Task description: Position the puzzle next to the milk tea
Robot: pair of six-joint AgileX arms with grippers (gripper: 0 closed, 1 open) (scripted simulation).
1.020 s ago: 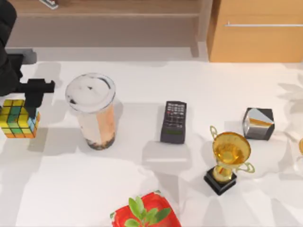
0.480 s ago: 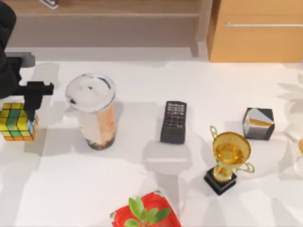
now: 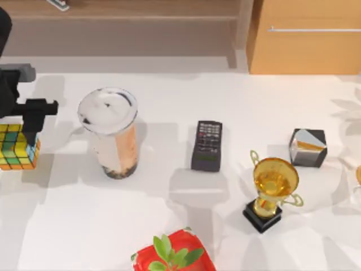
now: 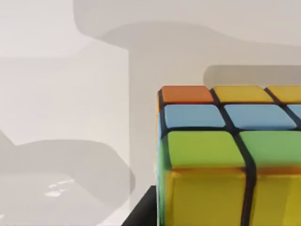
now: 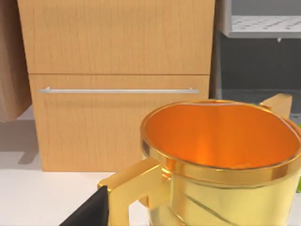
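Note:
The puzzle [image 3: 14, 149], a small twisty cube with yellow, green, blue and orange squares, is at the table's far left. My left gripper [image 3: 28, 132] reaches down onto its right side and is shut on it. The left wrist view has the puzzle [image 4: 225, 155] very close, above the white table. The milk tea [image 3: 110, 132], a tall clear cup with a foamy top and dark pearls, stands upright to the puzzle's right, with a gap of about one cup width between them. My right arm is parked off the table's right side.
A black remote [image 3: 207, 145] lies right of the cup. A golden trophy [image 3: 272, 186] and a grey-black cube [image 3: 308, 147] stand farther right. A red pot with a green plant [image 3: 172, 255] is at the front edge. Wooden cabinets [image 3: 304, 36] line the back.
My left gripper and the puzzle have shifted together a little to the left, away from the milk tea. Everything else has stayed put.

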